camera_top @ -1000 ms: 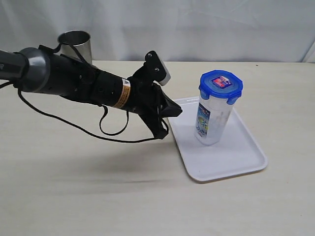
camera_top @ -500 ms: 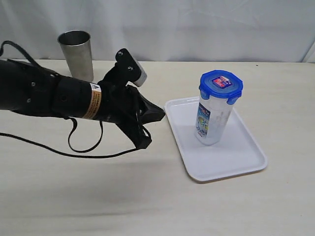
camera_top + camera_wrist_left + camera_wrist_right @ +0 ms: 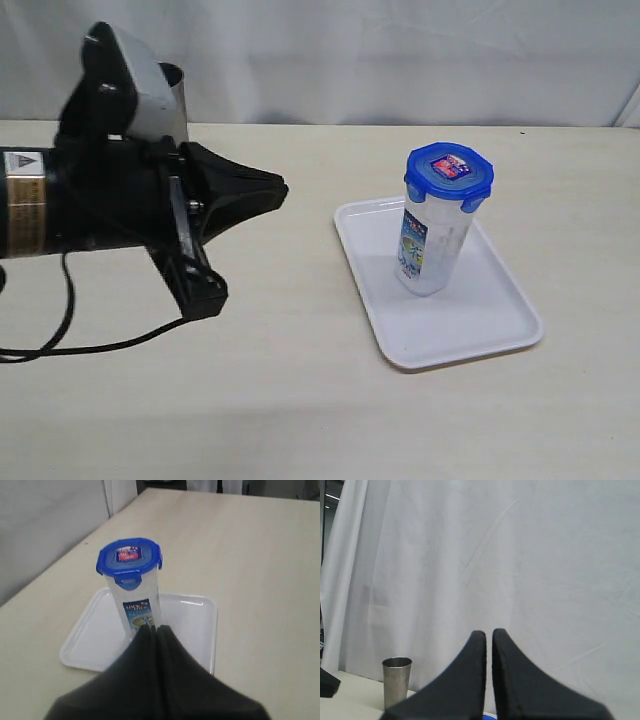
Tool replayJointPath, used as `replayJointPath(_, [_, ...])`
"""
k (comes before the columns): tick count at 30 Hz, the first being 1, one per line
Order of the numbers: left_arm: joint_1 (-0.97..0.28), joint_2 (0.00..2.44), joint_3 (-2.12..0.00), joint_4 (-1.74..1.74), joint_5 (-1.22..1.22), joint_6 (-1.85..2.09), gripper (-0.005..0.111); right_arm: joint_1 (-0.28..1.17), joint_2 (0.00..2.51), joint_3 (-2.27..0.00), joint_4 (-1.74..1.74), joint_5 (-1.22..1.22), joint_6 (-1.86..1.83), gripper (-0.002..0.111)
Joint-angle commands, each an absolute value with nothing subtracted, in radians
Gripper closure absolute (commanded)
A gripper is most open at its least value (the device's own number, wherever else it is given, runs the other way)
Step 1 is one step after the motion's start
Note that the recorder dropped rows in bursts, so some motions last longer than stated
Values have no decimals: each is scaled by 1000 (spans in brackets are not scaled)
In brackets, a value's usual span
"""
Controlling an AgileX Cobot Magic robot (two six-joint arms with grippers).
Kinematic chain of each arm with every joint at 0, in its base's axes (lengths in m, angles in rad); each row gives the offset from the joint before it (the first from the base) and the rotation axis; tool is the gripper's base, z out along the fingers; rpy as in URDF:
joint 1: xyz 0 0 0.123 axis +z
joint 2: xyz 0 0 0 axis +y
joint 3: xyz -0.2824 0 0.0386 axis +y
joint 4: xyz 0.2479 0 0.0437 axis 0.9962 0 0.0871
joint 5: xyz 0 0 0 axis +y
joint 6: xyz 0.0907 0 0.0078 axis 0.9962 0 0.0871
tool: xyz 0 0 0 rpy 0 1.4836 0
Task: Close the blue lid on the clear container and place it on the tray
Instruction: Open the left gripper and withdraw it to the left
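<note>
The clear container [image 3: 428, 245] stands upright on the white tray [image 3: 470, 320], right of centre, with the blue lid [image 3: 449, 172] seated on its top. My left gripper [image 3: 283, 188] hangs shut and empty well to the left of the tray, its tips pointing toward the container. From the left wrist, the lid [image 3: 129, 558], container [image 3: 137, 607] and tray [image 3: 90, 640] lie beyond the shut left gripper [image 3: 156, 628]. My right gripper [image 3: 489, 632] is shut on nothing and faces the white curtain; it is outside the exterior view.
A steel cup [image 3: 176, 92] stands at the back left of the table, mostly hidden behind my left arm's wrist camera; the right wrist view shows the cup [image 3: 396, 680] too. A black cable [image 3: 90, 345] hangs from the left arm.
My left arm has drawn back to the left, away from the tray, and now looms larger in the exterior view. The container, lid and tray have not moved.
</note>
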State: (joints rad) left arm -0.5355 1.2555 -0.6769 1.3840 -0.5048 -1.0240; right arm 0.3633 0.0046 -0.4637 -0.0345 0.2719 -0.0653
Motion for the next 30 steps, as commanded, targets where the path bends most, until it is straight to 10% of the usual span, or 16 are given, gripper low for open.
replayJointPath(1, [-534, 1090, -621, 1367, -456, -1049, 107, 358, 0, -460, -33, 267, -63, 104])
replayJointPath(13, [-534, 633, -286, 1378, -460, -1081, 107, 358, 0, -460, -33, 267, -63, 104])
replayJointPath(30, [-534, 620, -280, 1387, -490, -1079, 107, 358, 0, -460, -33, 267, -63, 104])
